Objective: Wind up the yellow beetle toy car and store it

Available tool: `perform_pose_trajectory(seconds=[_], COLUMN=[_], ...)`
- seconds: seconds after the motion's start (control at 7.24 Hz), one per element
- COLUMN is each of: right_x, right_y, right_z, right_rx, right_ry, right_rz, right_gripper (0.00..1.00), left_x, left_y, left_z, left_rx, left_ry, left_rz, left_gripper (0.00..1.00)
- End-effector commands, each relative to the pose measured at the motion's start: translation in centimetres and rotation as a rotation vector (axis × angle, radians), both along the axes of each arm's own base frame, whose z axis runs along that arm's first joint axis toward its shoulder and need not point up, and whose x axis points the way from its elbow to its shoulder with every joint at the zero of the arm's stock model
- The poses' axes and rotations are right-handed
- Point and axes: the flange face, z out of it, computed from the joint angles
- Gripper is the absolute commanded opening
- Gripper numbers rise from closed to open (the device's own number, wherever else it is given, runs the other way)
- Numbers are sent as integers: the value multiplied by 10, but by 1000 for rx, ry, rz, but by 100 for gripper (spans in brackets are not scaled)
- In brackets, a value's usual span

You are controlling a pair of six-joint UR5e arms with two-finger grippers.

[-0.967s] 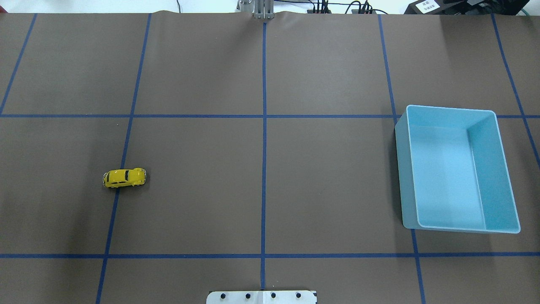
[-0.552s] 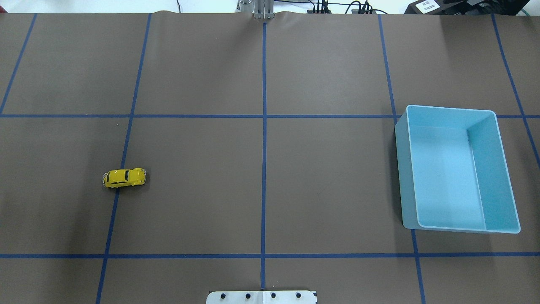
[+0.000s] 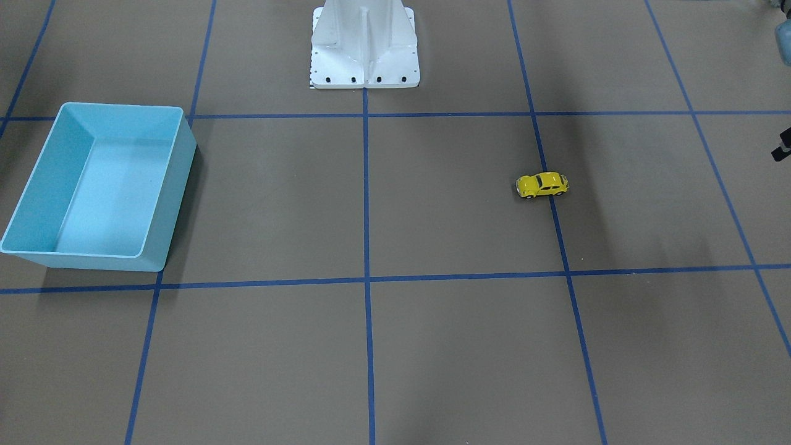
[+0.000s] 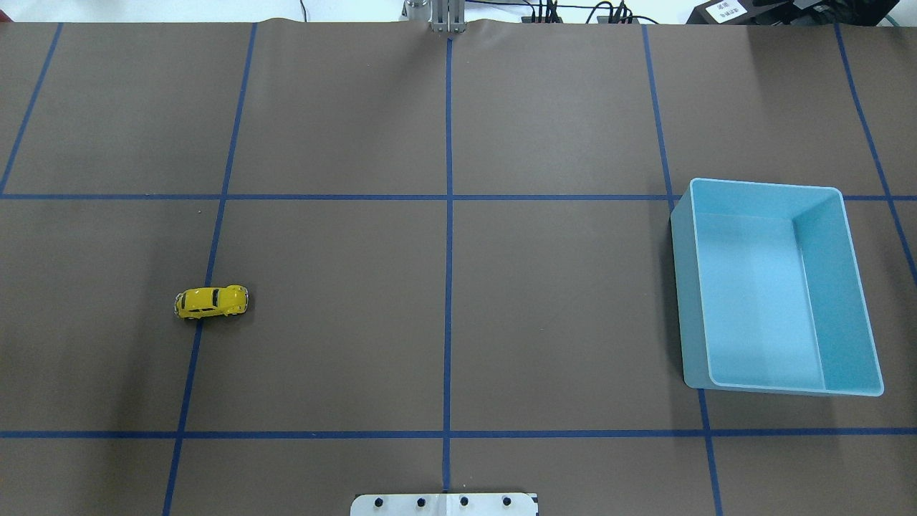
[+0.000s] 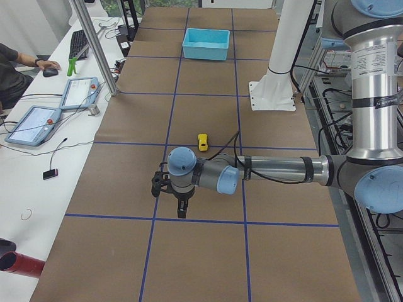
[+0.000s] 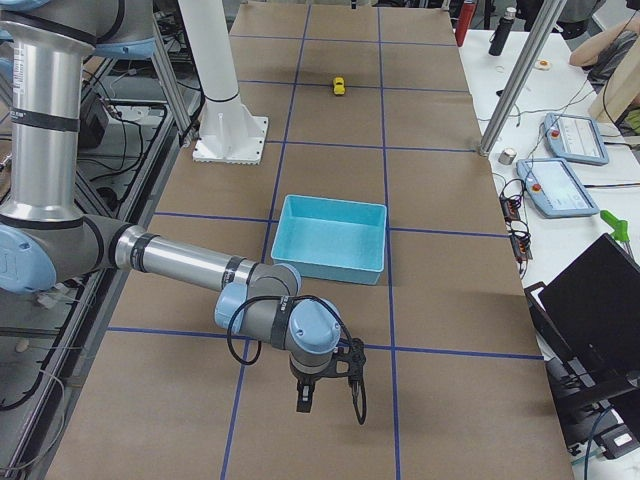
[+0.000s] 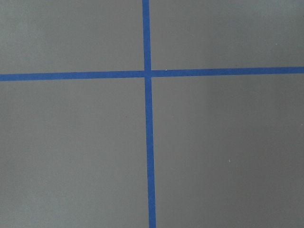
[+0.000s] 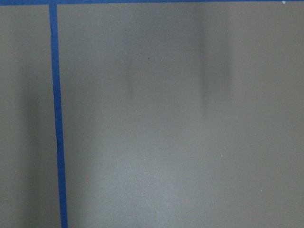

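Yellow beetle toy car [image 4: 212, 302] is sitting on its wheels on the brown table cover [image 4: 329, 322], in the robot's left half, one end overlapping a blue tape line [image 4: 192, 358]. Light blue bin [image 4: 688, 287] is standing well apart in the right half. Left gripper [image 5: 179, 207] is hanging fingers-down near the car, apart from it. Right gripper [image 6: 330, 400] is hanging near the bin, apart from it. Whether either gripper's fingers are spread or clenched cannot be told.
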Motion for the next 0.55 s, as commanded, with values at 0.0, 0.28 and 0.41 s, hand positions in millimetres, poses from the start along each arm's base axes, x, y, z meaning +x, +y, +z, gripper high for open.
perform_pose_trajectory(seconds=[0.0, 0.28, 0.41], right_x=[0, 0, 0], right_y=[0, 0, 0], right_z=[-1, 0, 0], right_rx=[4, 4, 4], right_ry=[0, 0, 2], right_rz=[-1, -2, -4], right_gripper=[100, 100, 100], left_x=[0, 0, 0], left_y=[-1, 0, -1], left_z=[-3, -4, -5], left_rx=[8, 10, 11], left_ry=[-1, -2, 0], left_rz=[-1, 0, 1], left_gripper=[100, 100, 100])
